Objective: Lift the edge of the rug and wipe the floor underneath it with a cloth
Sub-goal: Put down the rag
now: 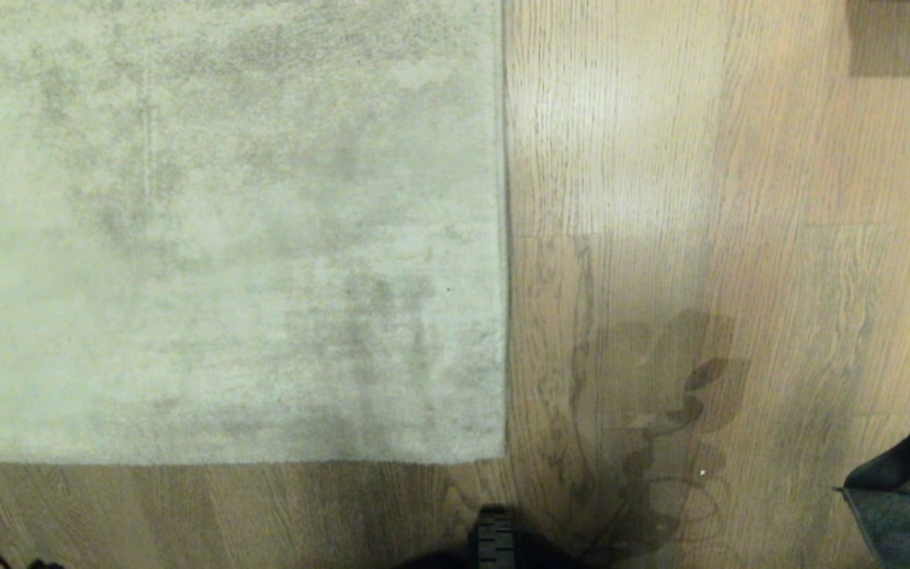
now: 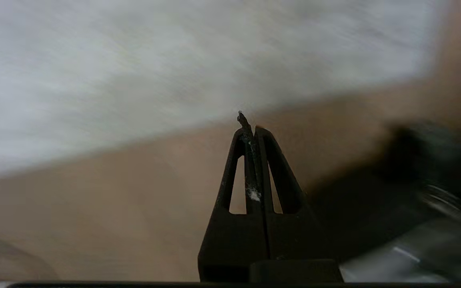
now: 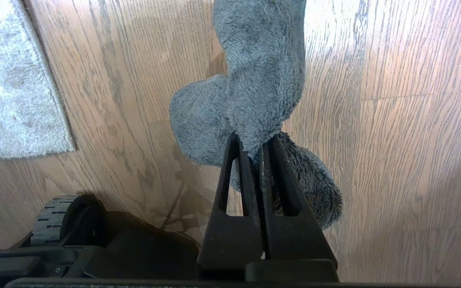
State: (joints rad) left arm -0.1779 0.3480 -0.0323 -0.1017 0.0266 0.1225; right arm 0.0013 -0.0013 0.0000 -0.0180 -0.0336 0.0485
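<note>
A pale rug lies flat on the floor (image 1: 660,237), the rug edge (image 1: 505,237) at centre. The right gripper (image 3: 254,144), clamped on the cloth (image 1: 909,490) at four o'clock, keeps it ready for wiping. The left gripper (image 2: 250,128), closed on a thin dark scrap, hangs near the rug, probably for lifting.

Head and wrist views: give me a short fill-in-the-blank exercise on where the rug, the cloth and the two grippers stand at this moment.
1. The rug lies ____ on the floor, no corner lifted.
2. The right gripper is shut on the ____.
3. The left gripper is shut and holds ____.
4. In the head view the cloth shows at the lower ____ edge.

Missing words: flat; cloth; a thin dark scrap; right
</note>
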